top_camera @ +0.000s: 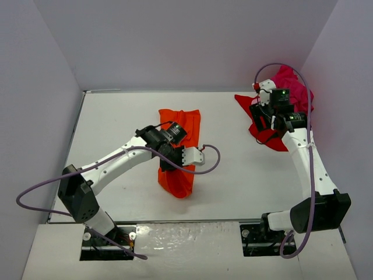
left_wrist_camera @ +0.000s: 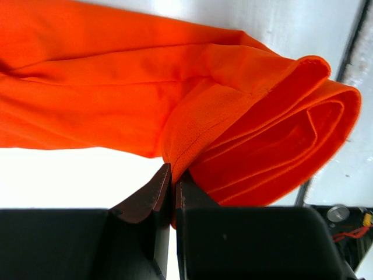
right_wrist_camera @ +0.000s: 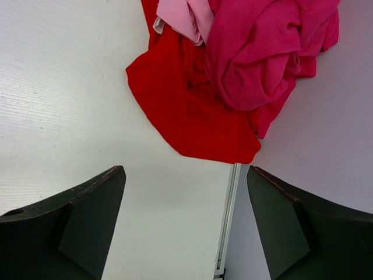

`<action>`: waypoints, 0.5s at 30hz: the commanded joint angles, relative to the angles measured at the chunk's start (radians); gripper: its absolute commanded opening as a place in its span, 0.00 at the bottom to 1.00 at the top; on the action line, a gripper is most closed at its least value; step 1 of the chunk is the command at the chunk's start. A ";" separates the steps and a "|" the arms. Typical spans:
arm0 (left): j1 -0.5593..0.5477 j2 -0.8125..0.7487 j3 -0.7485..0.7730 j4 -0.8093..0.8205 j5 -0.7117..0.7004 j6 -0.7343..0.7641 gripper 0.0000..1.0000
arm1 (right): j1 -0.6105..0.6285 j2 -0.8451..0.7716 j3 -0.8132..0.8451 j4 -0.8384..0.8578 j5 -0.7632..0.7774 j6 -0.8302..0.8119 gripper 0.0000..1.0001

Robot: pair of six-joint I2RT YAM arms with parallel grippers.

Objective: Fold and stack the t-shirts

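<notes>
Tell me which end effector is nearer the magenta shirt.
Right. The right end effector hangs open near the magenta shirt; the left end effector, far off, pinches the orange shirt.

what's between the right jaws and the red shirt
Only bare white table, in the right wrist view; the open jaws of the right gripper sit short of the red t-shirt.

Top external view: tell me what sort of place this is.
Probably a lab robot cell: white walls box in a white table, the left arm and right arm sit at its near edge, an orange t-shirt and pink t-shirt are props.
</notes>
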 commanded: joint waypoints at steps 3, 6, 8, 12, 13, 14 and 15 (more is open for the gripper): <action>0.059 0.051 0.127 0.027 0.032 0.054 0.00 | 0.011 -0.007 -0.014 0.043 -0.034 0.015 0.82; 0.116 0.113 0.200 0.024 0.048 0.062 0.00 | 0.019 0.019 -0.005 0.043 -0.036 0.019 0.82; 0.153 0.184 0.244 0.015 0.074 0.070 0.00 | 0.028 0.028 0.003 0.042 -0.033 0.019 0.82; 0.207 0.284 0.326 0.028 0.075 0.081 0.00 | 0.049 0.042 -0.003 0.041 -0.033 0.013 0.82; 0.215 0.319 0.341 0.029 0.073 0.084 0.00 | 0.056 0.046 -0.008 0.041 -0.033 0.011 0.82; 0.227 0.349 0.363 0.030 0.075 0.084 0.00 | 0.059 0.051 -0.012 0.041 -0.033 0.010 0.82; 0.234 0.371 0.379 0.027 0.078 0.085 0.00 | 0.062 0.056 -0.013 0.041 -0.033 0.008 0.82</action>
